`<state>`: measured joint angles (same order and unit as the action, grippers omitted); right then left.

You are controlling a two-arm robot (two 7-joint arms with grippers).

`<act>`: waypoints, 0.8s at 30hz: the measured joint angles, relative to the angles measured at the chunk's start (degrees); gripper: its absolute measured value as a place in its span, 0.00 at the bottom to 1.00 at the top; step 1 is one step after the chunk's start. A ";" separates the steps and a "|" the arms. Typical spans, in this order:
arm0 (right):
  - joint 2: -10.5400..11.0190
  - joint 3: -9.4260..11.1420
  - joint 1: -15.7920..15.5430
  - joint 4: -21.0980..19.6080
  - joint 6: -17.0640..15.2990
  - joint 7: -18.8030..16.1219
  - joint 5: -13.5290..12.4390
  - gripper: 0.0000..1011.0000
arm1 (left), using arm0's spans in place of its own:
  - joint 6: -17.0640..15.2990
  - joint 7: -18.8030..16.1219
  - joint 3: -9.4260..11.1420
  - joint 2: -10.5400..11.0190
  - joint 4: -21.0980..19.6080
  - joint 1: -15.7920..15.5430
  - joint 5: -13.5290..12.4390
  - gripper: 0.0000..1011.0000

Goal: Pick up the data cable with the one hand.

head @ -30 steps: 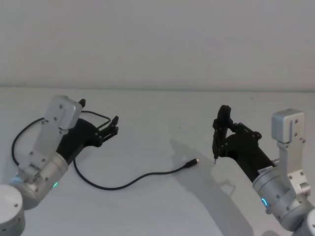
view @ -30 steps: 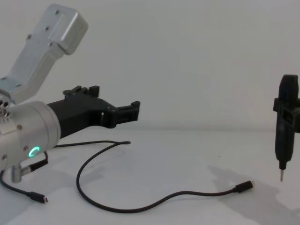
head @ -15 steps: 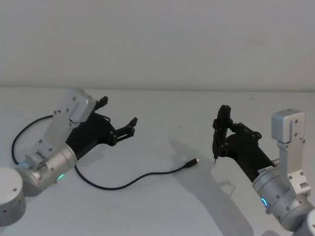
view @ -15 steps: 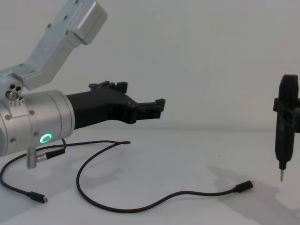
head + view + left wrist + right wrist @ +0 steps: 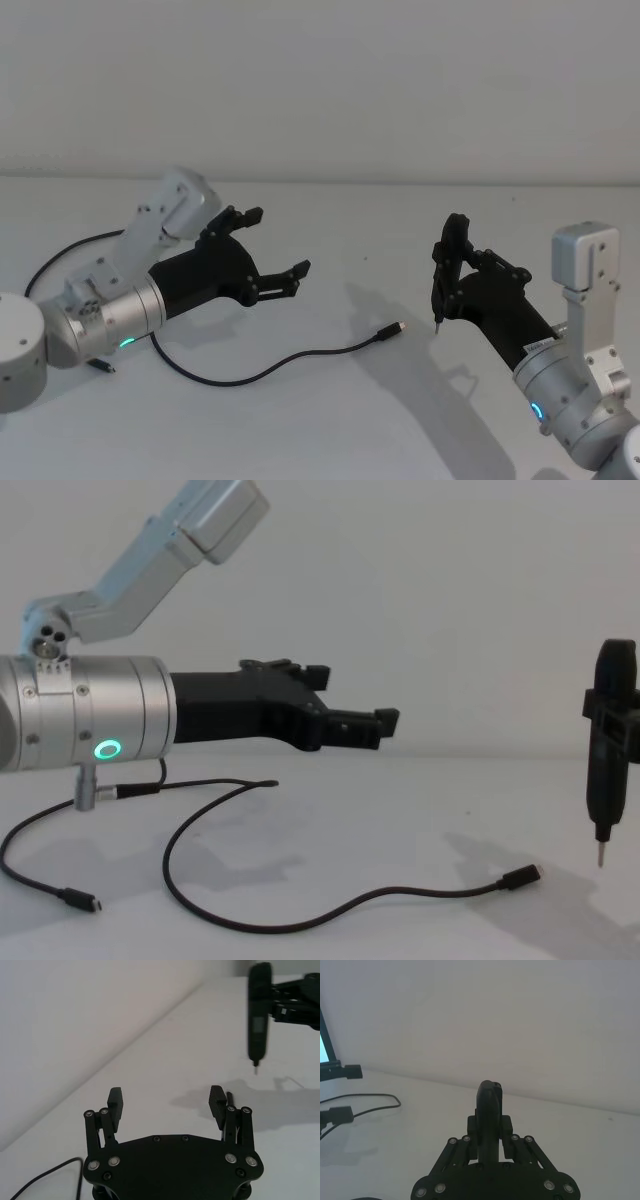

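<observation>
The white table (image 5: 330, 430) carries the data cable (image 5: 250, 377), which lies flat in a long curve. The left gripper (image 5: 277, 242), on its silver arm (image 5: 90, 715), hangs near the middle of the cable with its fingers spread wide and nothing between them. The chest view shows what the head view hides: this gripper is raised well above the cable, not touching it. The right gripper (image 5: 443, 290), just beyond the cable's right plug (image 5: 390, 331), seems closed on a slim dark tool (image 5: 455, 235).
</observation>
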<state>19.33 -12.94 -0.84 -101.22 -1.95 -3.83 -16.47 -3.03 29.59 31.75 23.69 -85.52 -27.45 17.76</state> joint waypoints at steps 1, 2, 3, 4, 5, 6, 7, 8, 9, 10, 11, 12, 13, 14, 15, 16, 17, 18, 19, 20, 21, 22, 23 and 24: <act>0.00 0.00 0.00 0.00 0.00 0.00 0.00 0.27 | -0.44 1.42 0.53 0.20 0.59 -0.98 0.24 0.99; 0.00 0.00 0.00 0.00 0.00 0.00 0.00 0.27 | -0.59 2.16 0.68 0.25 0.74 -1.24 0.31 0.99; 0.00 0.00 0.00 0.00 0.00 0.00 0.00 0.27 | -0.84 2.91 1.00 0.37 1.08 -1.82 0.41 0.99; 0.00 0.00 0.00 0.00 0.00 0.00 0.00 0.27 | -1.43 4.68 1.48 0.54 1.58 -2.71 0.61 0.99; 0.00 0.00 0.00 0.00 0.00 0.00 0.00 0.27 | -1.69 5.46 1.84 0.65 1.90 -3.30 0.69 0.99; 0.00 0.00 0.00 0.00 0.00 0.00 0.00 0.27 | -1.98 6.21 2.11 0.75 2.14 -3.75 0.76 0.99; 0.00 0.00 0.00 0.00 0.00 0.00 0.00 0.27 | -2.69 7.87 2.71 0.92 2.64 -4.69 0.88 0.99; 0.00 0.00 0.00 0.00 0.00 0.00 0.00 0.27 | -2.69 7.87 2.71 0.92 2.64 -4.69 0.88 0.99; 0.00 0.00 0.00 0.00 0.00 0.00 0.00 0.27 | -3.42 9.30 3.35 1.13 3.18 -5.70 0.94 0.99; 0.00 0.00 0.00 0.00 0.00 0.00 0.00 0.27 | -3.90 10.14 3.62 1.22 3.39 -6.15 0.96 0.99; 0.00 0.00 0.00 0.00 0.00 0.00 0.00 0.27 | -4.58 11.37 4.17 1.37 3.77 -6.97 0.97 0.99; 0.00 0.00 0.00 0.00 0.00 0.00 0.00 0.27 | -4.58 11.37 4.17 1.37 3.77 -6.97 0.97 0.99; 0.00 0.00 0.00 0.00 0.00 0.00 0.00 0.27 | -5.41 12.71 4.91 1.60 4.20 -8.01 0.97 0.99; 0.00 0.00 0.00 0.00 0.00 0.00 0.00 0.27 | -6.36 13.93 5.59 1.77 4.60 -8.94 0.94 0.99; 0.00 0.00 0.00 -0.01 0.00 0.00 0.00 0.27 | -6.78 14.44 5.87 1.87 4.75 -9.34 0.91 0.99; 0.00 0.00 0.00 0.00 0.00 0.00 0.00 0.27 | -7.23 14.91 6.17 1.95 4.92 -9.75 0.87 0.99; 0.00 0.00 0.00 0.00 0.00 0.00 0.00 0.27 | -7.87 15.57 6.48 2.01 5.07 -10.13 0.85 0.99; 0.00 0.00 0.00 0.00 0.00 0.00 0.00 0.27 | -8.37 16.05 6.89 2.11 5.26 -10.62 0.80 0.99; 0.00 0.00 0.00 0.00 0.00 0.00 0.00 0.27 | -9.38 16.89 7.43 2.26 5.51 -11.28 0.69 0.99; 0.00 0.00 0.00 0.00 0.00 0.00 0.00 0.27 | -9.83 17.24 7.68 2.30 5.63 -11.59 0.65 0.99; 0.00 0.00 0.00 0.00 0.00 0.00 0.00 0.27 | -10.47 17.65 7.93 2.33 5.75 -11.89 0.58 0.99; 0.00 0.00 0.00 0.00 0.00 0.00 0.00 0.27 | -11.37 18.19 8.40 2.42 5.96 -12.44 0.51 0.99; 0.00 0.00 0.00 0.00 0.00 0.00 0.00 0.27 | -11.79 18.40 8.59 2.45 6.04 -12.65 0.49 0.99; 0.00 0.00 0.00 0.00 0.00 0.00 0.00 0.27 | -12.72 18.75 8.93 2.47 6.17 -13.02 0.44 0.99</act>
<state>19.33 -12.94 -0.84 -101.23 -1.95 -3.83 -16.47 -15.75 48.34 40.69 26.17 -79.35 -40.47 18.20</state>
